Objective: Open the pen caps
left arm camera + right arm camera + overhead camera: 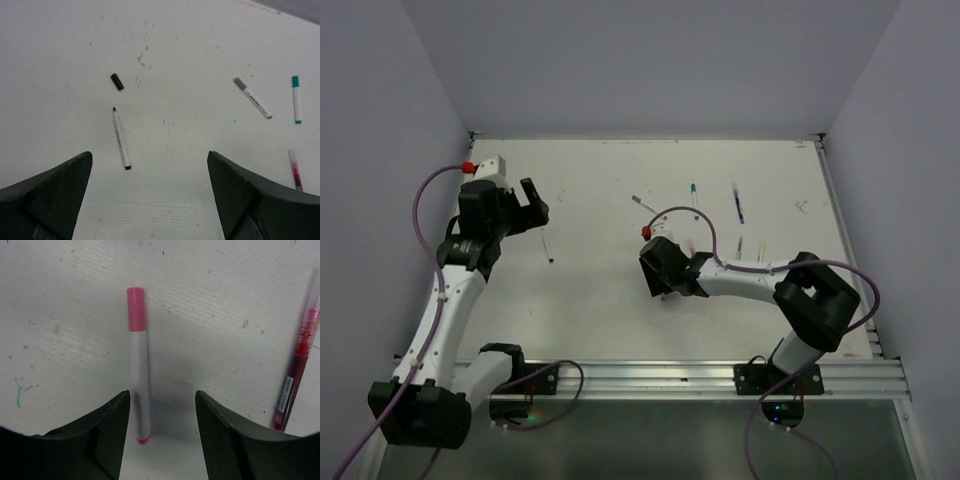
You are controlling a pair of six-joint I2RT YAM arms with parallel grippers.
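Note:
In the left wrist view a black pen cap (117, 81) lies loose on the table. Just below it is an uncapped white pen (121, 138), which also shows in the top view (548, 250). My left gripper (150, 156) is open and empty above them, raised at the left of the table (533, 205). My right gripper (162, 395) is open, low over the table centre (665, 283). It straddles the lower end of a white pen (139, 385) with its pink cap (136, 309) on; the barrel lies close to the left finger (112, 425).
A grey-capped pen (252, 97), a green-capped pen (296, 99) and a dark red pen (295, 170) lie to the right of the left gripper. A dark red pen (297, 360) lies right of the right gripper. More pens (737, 203) lie at the back centre.

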